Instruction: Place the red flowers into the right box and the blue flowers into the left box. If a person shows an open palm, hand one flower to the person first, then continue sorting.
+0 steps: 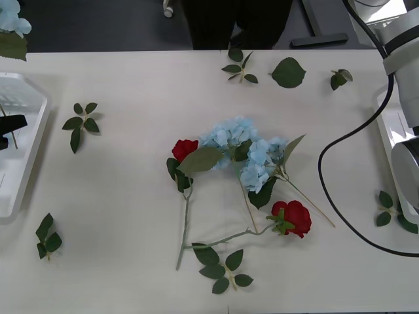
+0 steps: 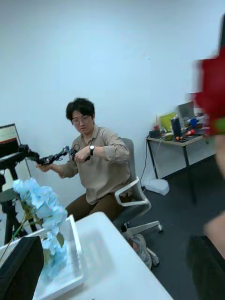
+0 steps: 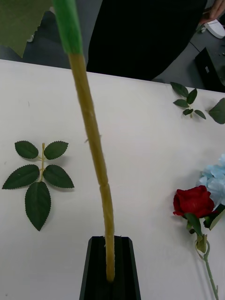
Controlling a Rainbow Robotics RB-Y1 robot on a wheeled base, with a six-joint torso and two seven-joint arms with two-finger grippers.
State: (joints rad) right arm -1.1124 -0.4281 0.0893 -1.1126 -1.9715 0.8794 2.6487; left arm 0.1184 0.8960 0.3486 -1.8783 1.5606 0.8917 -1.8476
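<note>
My left gripper point(image 1: 12, 124) point(image 3: 108, 276) hangs over the left box point(image 1: 34, 154) point(image 2: 70, 276), shut on the long stem point(image 3: 93, 140) of a blue flower point(image 1: 10, 19) point(image 2: 40, 201) whose head stands high above it. Mid-table lie more blue flowers point(image 1: 243, 152) point(image 3: 216, 178) and two red flowers point(image 1: 184, 149) point(image 1: 294, 217) point(image 3: 193, 200). My right arm point(image 1: 406, 150) hangs over the right box point(image 1: 383, 137). Its fingers point(image 2: 18, 269) stand apart, open, with a blurred red flower point(image 2: 213, 89) close beside one; whether it touches I cannot tell. An open palm is out of view.
Loose green leaf sprigs lie around the table point(image 1: 131, 216): at the left point(image 1: 82, 123) point(image 3: 37, 173), front left point(image 1: 47, 237), front middle point(image 1: 222, 267), back point(image 1: 241, 65) and right point(image 1: 389, 212). A black cable point(image 1: 327, 176) loops by the right arm. A person in dark clothes point(image 3: 140, 37) stands at the far edge.
</note>
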